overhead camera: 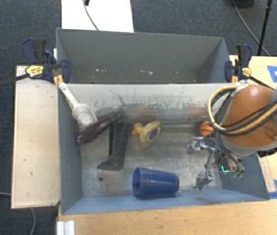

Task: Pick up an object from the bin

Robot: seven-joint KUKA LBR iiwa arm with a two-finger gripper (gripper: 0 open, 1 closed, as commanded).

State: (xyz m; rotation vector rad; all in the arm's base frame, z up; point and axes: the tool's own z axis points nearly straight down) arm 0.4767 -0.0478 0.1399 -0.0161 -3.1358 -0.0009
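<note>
Right, gripper [200,163] low over bare floor near bin's [143,58] front right corner; fingers spread, nothing between them. Blue cup [154,181] lies on side just left, along front wall. Orange ball [205,128] sits behind gripper, toward back right. I judge cup easier take: shift left, set fingers across its body, descend clear of front wall, close gently so it can't roll. Duck [147,131] and black bracket [116,148] lie well apart.

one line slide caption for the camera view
Open gripper inside the right end of the grey bin, beside a blue cup lying on its side, holding nothing.
</note>
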